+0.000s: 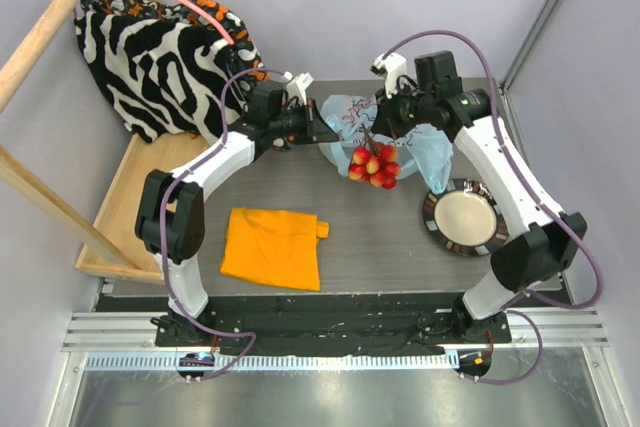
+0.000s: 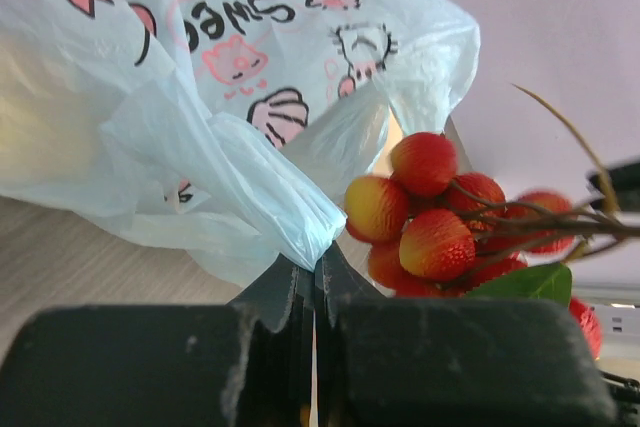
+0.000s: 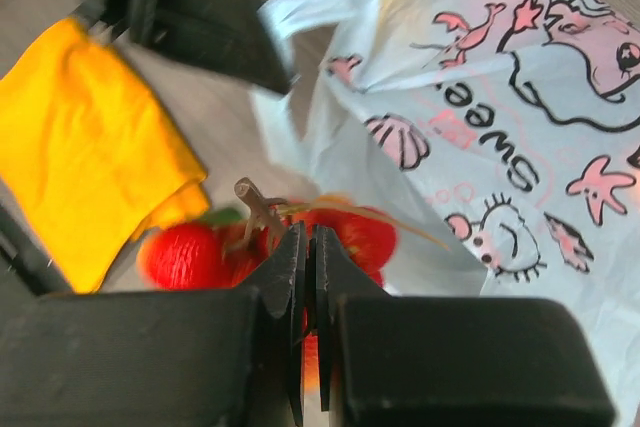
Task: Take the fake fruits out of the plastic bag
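The plastic bag [image 3: 520, 147] carries black lettering that reads "Swee", seen upside down from the right wrist; the rest is lost in a fold. Around it are black-outlined pink cartoons: shells, starfish and a small creature. The film is thin, translucent, pale blue and crumpled.

There is one bag, and one bunch of fake fruits [image 1: 373, 164] is in view: small red-to-yellow bumpy berries on brown stalks with a green leaf [image 2: 530, 282]. At least six berries show in the left wrist view; the full count cannot be told.

The bag lies at the far middle of the table [image 1: 400, 247], between the two arms. The bunch is outside it, just against its near side.

The left gripper [image 2: 312, 272] has its fingers pressed together on a gathered fold of the bag. The right gripper [image 3: 310, 247] pinches the bunch's brown stalk.

One orange cloth [image 1: 272, 247] lies near left, one round brown-rimmed plate [image 1: 463, 217] near right, and one zebra-striped cloth [image 1: 150, 57] far left.
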Robot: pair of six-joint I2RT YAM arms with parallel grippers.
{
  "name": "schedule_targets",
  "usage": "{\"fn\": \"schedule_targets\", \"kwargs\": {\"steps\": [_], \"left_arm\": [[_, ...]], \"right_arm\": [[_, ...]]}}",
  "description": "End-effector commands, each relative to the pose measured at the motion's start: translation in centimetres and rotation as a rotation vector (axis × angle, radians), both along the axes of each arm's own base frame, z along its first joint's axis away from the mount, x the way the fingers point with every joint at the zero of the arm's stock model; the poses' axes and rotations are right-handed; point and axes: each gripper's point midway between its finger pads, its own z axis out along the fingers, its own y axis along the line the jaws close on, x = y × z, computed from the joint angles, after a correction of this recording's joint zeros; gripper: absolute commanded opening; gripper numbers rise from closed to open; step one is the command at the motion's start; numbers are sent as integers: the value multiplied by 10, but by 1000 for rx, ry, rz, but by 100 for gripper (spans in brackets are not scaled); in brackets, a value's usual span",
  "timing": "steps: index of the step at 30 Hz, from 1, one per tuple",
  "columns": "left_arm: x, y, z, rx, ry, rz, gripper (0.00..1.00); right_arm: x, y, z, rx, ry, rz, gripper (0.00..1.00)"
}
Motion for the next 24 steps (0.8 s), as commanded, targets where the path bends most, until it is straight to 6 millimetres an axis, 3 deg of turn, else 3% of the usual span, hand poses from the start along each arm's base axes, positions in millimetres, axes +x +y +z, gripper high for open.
{"fn": "schedule_targets", "kwargs": {"steps": [1,5,9,10,11,13,16,20,23,24], "left_arm": [[22,-3,32,-39,-92,29,0],[28,-5,31,-32,-107,32,0],[31,-3,24,-3,-95,43,0],[31,-2,23,-2,-91,46,0],[31,-4,21,-5,-80,46,0],[32,-4,20,-12,-72,44,0],[33,-6,22,-19,-66,47,0],[32,-5,29,-28,-73,49,0],[27,-2,35,-35,-79,43,0],[26,-1,39,-38,-85,43,0]], "right_arm": [[-40,-14,34,-10,-26,29,1],[-56,-46,54,-41,-76,-62,1],[-54,-103,75,5,-99,-239,1],[-52,-132,74,-10,-89,-309,1],[-53,-140,77,-17,-96,-320,1],[-54,-176,83,-56,-115,-386,1],[-57,-205,86,-161,-163,-410,1],[-63,-239,74,-248,-134,-461,1],[-68,-257,47,-278,-51,-480,1],[-71,-259,29,-282,-1,-473,1]]}}
